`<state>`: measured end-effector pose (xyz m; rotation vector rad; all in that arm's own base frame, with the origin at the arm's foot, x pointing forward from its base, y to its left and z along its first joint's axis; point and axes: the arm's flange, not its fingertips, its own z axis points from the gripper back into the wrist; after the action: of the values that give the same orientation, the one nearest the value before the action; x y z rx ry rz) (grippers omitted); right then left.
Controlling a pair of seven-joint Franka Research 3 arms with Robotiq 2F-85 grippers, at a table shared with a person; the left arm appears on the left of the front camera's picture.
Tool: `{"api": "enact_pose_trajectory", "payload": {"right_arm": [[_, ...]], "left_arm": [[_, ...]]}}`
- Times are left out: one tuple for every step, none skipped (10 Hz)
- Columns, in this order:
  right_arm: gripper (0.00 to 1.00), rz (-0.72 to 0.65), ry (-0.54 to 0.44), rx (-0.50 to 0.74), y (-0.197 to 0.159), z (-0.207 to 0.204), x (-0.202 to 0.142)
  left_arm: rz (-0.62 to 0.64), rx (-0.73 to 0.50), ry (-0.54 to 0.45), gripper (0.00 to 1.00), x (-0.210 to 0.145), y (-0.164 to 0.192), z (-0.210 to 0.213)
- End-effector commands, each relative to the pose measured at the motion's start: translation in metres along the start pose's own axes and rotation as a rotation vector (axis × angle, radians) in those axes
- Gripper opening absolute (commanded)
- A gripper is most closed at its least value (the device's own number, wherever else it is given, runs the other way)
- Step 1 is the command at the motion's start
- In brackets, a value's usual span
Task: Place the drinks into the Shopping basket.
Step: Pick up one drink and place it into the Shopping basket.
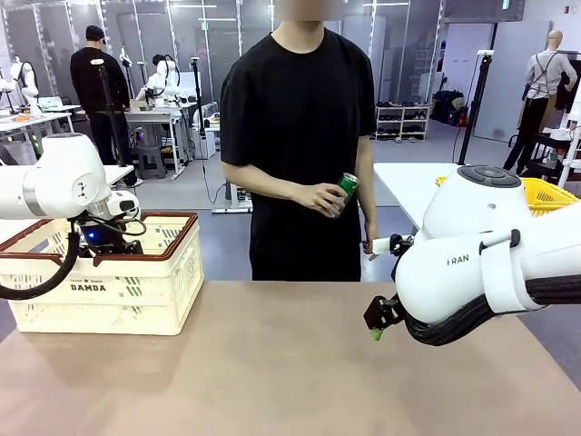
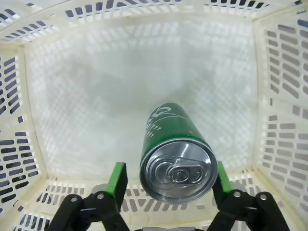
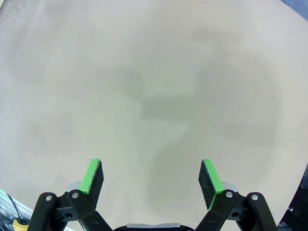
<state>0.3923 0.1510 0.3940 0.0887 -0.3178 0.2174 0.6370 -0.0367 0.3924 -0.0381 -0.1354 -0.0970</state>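
A green can (image 2: 175, 149) with a silver top stands on the white floor of the Shopping basket (image 2: 57, 86), between the fingers of my left gripper (image 2: 169, 180). The jaws stand open, with a clear gap between the left pad (image 2: 118, 179) and the can. In the front view my left gripper (image 1: 100, 238) reaches down into the cream Shopping basket (image 1: 109, 300) at the table's left. The person's hand holds another green can (image 1: 346, 188) above the far edge. My right gripper (image 1: 377, 320) hovers open and empty over bare table, with its fingers (image 3: 94, 178) spread wide.
The person stands at the far side, mid-table. A yellow mesh basket (image 1: 549, 193) sits on a white table (image 1: 408, 182) behind my right arm. The brown tabletop (image 1: 272, 363) lies bare between the arms.
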Motion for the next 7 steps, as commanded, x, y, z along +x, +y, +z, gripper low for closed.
{"api": "enact_pose_trajectory", "payload": {"right_arm": [[1.00, -0.002, 0.000, 0.002, -0.001, -0.001, 0.000], [1.00, -0.002, 0.000, 0.002, -0.001, -0.001, 0.000], [1.00, -0.002, 0.000, 0.002, -0.001, -0.001, 0.000], [1.00, -0.002, 0.000, 0.002, -0.001, -0.001, 0.000], [1.00, -0.002, 0.000, 0.002, -0.001, -0.001, 0.000], [1.00, -0.002, 0.000, 0.002, -0.001, -0.001, 0.000], [1.00, -0.002, 0.000, 0.002, -0.001, -0.001, 0.000]], "left_arm": [[-0.015, -0.031, -0.028, 1.00, -0.015, 0.001, 0.012], [-0.017, -0.030, -0.044, 1.00, -0.019, -0.002, 0.023], [-0.022, -0.009, -0.040, 1.00, -0.023, -0.003, 0.030], [-0.017, 0.001, -0.023, 1.00, -0.026, -0.005, 0.038], [-0.002, -0.002, -0.029, 1.00, -0.009, -0.004, 0.025], [-0.002, -0.002, -0.029, 1.00, -0.009, -0.004, 0.025], [-0.002, -0.002, -0.029, 1.00, -0.009, -0.004, 0.025]]}}
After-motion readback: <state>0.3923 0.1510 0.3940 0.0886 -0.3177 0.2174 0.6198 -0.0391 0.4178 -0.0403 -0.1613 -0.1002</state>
